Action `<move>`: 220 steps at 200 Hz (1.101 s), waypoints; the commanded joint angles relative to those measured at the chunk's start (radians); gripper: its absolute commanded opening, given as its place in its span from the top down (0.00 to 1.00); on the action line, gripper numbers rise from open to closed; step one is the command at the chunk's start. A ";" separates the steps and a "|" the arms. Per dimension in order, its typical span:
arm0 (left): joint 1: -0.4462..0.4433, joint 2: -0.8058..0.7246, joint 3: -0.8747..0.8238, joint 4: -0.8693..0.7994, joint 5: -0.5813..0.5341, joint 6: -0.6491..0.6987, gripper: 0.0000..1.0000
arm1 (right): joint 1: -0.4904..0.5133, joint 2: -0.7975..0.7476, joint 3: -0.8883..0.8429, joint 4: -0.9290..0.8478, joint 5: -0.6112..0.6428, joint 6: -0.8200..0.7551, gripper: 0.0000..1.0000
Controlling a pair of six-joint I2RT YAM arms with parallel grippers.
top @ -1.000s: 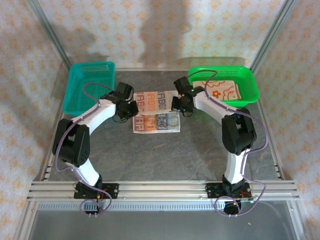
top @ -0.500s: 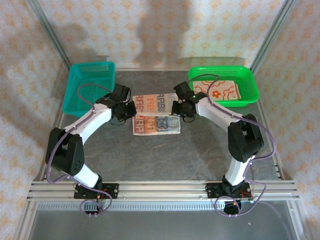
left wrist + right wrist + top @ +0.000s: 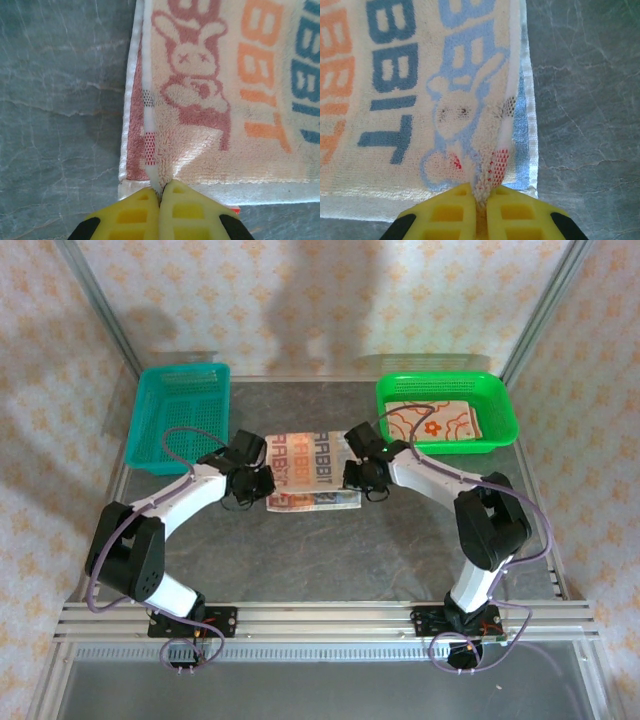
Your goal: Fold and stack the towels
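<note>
A cream towel [image 3: 312, 468] printed with orange and blue "RABBIT" letters lies doubled over at the table's middle. My left gripper [image 3: 257, 483] is shut on its left corner. In the left wrist view the yellow fingertips [image 3: 161, 192] pinch the white hem beside a red rabbit print on the towel [image 3: 215, 100]. My right gripper [image 3: 356, 478] is shut on the right corner. In the right wrist view the pads [image 3: 481, 200] squeeze a bunched fold next to a blue rabbit on the towel [image 3: 420, 100]. A second towel [image 3: 440, 420], cream with orange lines and a flower, lies in the green basket [image 3: 505, 405].
A teal mesh basket [image 3: 180, 410] stands at the back left, close behind my left arm. The green basket sits at the back right, behind my right arm. Metal frame posts and a patterned wall bound the table. Bare grey tabletop [image 3: 320, 560] stretches toward the near edge.
Both grippers have drawn the towel's far edge toward the near edge, laying the upper half over the lower half. The visible lower strip has shrunk.
</note>
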 commanded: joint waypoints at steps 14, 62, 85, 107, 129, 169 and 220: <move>-0.027 0.052 -0.040 0.056 -0.050 -0.022 1.00 | 0.010 0.049 -0.034 0.042 0.060 0.025 0.90; -0.031 0.097 -0.055 0.070 -0.057 -0.013 1.00 | 0.017 0.093 -0.044 0.056 0.065 0.028 0.89; -0.031 0.094 -0.055 0.067 -0.059 -0.011 1.00 | 0.017 0.088 -0.046 0.056 0.064 0.028 0.88; -0.031 0.079 -0.038 0.046 -0.065 -0.008 1.00 | 0.018 0.070 -0.038 0.040 0.067 0.026 0.88; -0.030 0.048 -0.015 0.014 -0.077 -0.009 1.00 | 0.017 0.034 -0.030 0.021 0.072 0.027 0.88; -0.031 -0.014 0.024 -0.047 -0.085 -0.011 1.00 | 0.020 -0.032 -0.027 -0.012 0.073 0.025 0.88; -0.031 -0.072 0.012 -0.067 -0.083 -0.019 1.00 | 0.028 -0.083 -0.035 -0.045 0.086 0.027 0.88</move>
